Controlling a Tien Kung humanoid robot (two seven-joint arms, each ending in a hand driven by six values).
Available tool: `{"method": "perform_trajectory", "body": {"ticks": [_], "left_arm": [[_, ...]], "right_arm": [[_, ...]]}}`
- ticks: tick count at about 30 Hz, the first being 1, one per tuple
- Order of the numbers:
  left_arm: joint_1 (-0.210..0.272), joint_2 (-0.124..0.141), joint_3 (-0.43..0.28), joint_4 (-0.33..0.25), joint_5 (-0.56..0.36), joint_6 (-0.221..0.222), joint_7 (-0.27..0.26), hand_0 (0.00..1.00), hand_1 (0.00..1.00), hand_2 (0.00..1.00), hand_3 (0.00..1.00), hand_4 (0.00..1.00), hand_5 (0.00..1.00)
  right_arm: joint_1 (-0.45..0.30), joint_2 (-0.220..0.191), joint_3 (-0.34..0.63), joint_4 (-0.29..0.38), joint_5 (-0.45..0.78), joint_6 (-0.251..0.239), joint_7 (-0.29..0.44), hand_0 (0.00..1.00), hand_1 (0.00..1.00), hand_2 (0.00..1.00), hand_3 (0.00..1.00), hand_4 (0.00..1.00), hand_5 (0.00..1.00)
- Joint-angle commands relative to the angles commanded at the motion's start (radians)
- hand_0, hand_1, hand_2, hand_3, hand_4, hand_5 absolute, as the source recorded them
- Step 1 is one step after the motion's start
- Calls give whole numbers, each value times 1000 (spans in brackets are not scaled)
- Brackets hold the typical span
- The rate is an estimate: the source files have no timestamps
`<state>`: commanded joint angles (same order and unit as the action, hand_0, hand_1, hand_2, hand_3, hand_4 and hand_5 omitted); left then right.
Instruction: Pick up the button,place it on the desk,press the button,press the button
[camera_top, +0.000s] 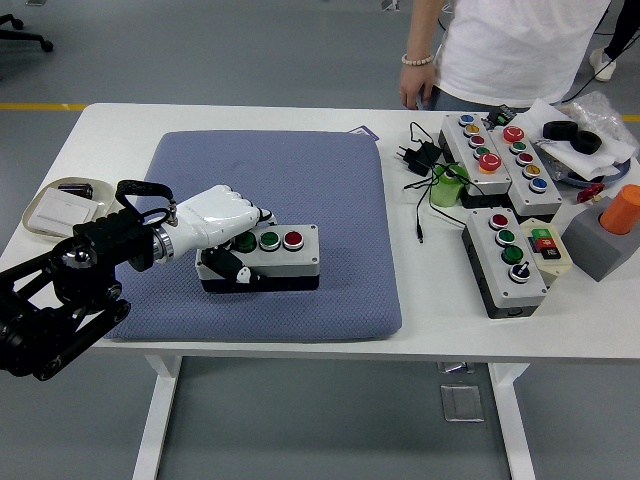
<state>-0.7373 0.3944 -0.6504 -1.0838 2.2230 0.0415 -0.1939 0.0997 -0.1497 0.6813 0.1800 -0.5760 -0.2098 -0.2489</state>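
Nearest the camera, the left arm (60, 300) comes in black from the lower left, ending in a white left hand (212, 222) that's wrapped around the left end of the button box (263, 256), thumb down its front face and fingers curled over the top. So it's gripping the box, which sits on the blue-grey pad (270, 230) covering the middle of the white tabletop (440, 300). The box shows two green buttons and a red button (293, 239) on top, red at the right end.

Off to the left edge there's a small tray (55, 212) with a dark thing in it, can't tell what.

Over on the right: another grey button box (507, 260) with a yellowish switch unit just beside it, and a grey block with an orange cylinder (622, 208) on it. Further back, two longer control boxes (495, 150) with rows of coloured buttons, a green cup (447, 187) and a black plug with its cable.

At the far side a person in a white shirt (520, 45) stands with one hand (415, 85) hanging near the table edge, bracelet on the wrist.
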Motion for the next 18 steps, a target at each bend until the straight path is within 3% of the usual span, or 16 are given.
{"method": "perform_trajectory", "body": {"ticks": [2, 3, 8, 9, 14, 15, 18], "left_arm": [[1, 0, -1, -1, 2, 5, -4, 516, 493, 507, 545, 403, 2], [1, 0, -1, -1, 2, 6, -4, 580, 632, 679, 599, 458, 106], [4, 2, -3, -6, 13, -3, -7, 580, 632, 679, 599, 458, 106], [5, 2, -4, -6, 14, -4, -7, 599, 706, 760, 667, 520, 134], [4, 4, -4, -14, 24, -6, -11, 599, 706, 760, 667, 520, 134], [4, 4, -4, -15, 25, -7, -12, 627, 748, 818, 715, 584, 150], [3, 5, -5, -17, 29, -7, -14, 627, 748, 818, 715, 584, 150]], "right_arm": [[0, 0, 1, 0, -2, 0, -1, 627, 477, 539, 582, 280, 22], [0, 0, 1, 0, -3, 0, -1, 627, 477, 539, 582, 279, 22], [-1, 0, 2, 0, -3, 0, 0, 627, 477, 539, 582, 279, 22], [-1, 0, 1, 0, -3, 0, 0, 627, 477, 539, 582, 280, 22], [-1, 0, 2, 0, -3, 1, 0, 627, 477, 539, 582, 280, 22], [-1, 0, 2, 0, -4, 1, 0, 627, 477, 539, 582, 279, 22], [-1, 0, 4, 0, -5, 1, 0, 627, 477, 539, 582, 279, 22]]}}
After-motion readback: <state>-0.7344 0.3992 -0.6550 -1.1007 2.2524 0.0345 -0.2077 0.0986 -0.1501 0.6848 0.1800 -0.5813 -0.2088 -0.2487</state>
